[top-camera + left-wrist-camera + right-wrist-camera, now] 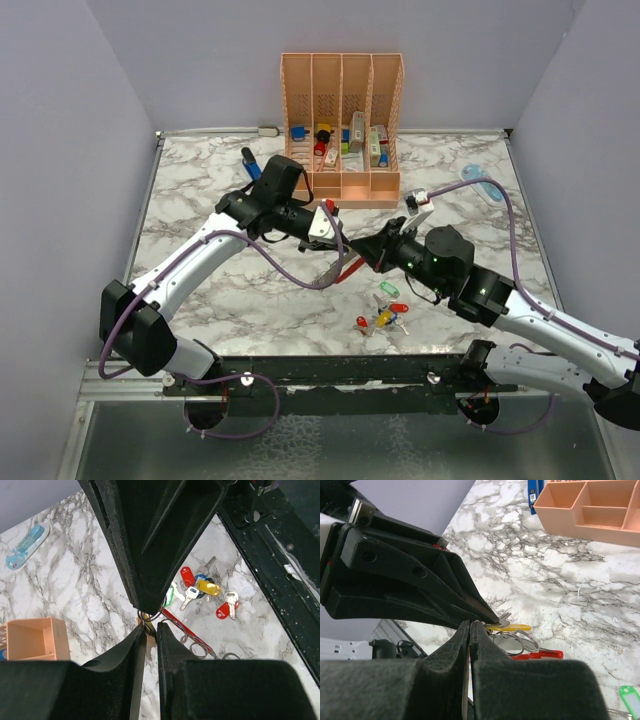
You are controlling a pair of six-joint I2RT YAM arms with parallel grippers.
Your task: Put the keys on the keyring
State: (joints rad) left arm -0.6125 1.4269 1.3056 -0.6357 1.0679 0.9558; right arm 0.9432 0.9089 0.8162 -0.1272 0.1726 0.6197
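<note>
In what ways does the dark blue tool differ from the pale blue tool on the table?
Colour: the dark blue tool is deep blue, while the pale blue tool is light sky blue.
Shape: the dark blue tool is a slim stick; the pale blue tool is broader and flat.
Place: the dark blue tool lies on the left-arm side of the organiser, the pale blue tool on its right-arm side.
Both lie on the table.

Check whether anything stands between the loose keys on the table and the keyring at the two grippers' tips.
Nothing visible does. Only open marble table separates the loose keys from the keyring at the tips of the left gripper and right gripper. The peach organiser stands well behind.
</note>
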